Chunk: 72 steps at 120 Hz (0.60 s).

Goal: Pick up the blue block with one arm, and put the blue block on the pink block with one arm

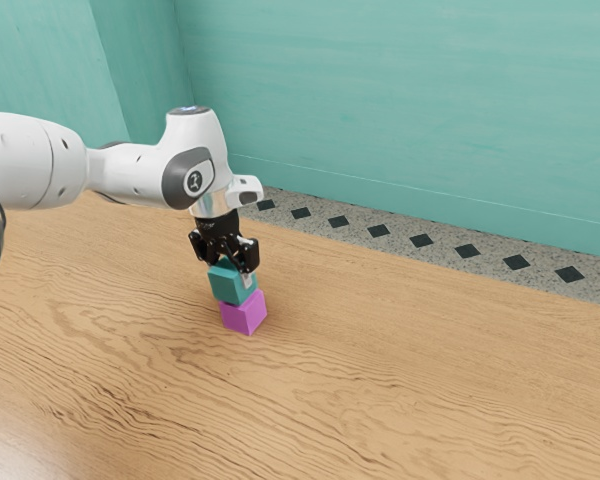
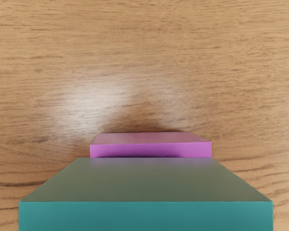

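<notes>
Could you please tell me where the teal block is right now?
In the exterior view, mid-table, the teal block rests on the pink block, gripped from above by the claw.

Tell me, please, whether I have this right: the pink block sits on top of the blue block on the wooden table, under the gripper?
Not quite: the exterior view shows the blue block on top of the pink block. They are on the wooden table, under the gripper.

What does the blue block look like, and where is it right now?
The blue block is a small teal cube, smooth and plain, matte like plastic. It sits upright on top of the pink block, not squarely but shifted a little toward the exterior view's left. The black jaws grip its upper part from two sides.
</notes>
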Motion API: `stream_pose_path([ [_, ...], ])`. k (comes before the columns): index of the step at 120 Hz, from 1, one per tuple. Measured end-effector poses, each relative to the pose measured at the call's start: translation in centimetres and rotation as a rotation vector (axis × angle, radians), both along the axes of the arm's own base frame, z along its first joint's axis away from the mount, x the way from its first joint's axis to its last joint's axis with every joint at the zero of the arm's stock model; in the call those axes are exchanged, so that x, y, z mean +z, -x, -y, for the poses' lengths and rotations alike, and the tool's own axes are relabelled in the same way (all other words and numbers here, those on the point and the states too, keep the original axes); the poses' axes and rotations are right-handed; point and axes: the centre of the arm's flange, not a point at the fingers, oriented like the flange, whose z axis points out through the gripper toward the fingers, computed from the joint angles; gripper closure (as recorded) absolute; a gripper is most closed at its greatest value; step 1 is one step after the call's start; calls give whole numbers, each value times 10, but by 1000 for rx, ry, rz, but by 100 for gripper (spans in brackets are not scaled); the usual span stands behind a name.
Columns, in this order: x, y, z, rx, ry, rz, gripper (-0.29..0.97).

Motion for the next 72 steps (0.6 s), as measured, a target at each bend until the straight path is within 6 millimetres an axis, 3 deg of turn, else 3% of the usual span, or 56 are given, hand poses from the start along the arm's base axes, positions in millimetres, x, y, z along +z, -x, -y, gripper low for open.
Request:
stream_pose_path([
  [72,-4,-2,2,-2,5,-5,29],
])
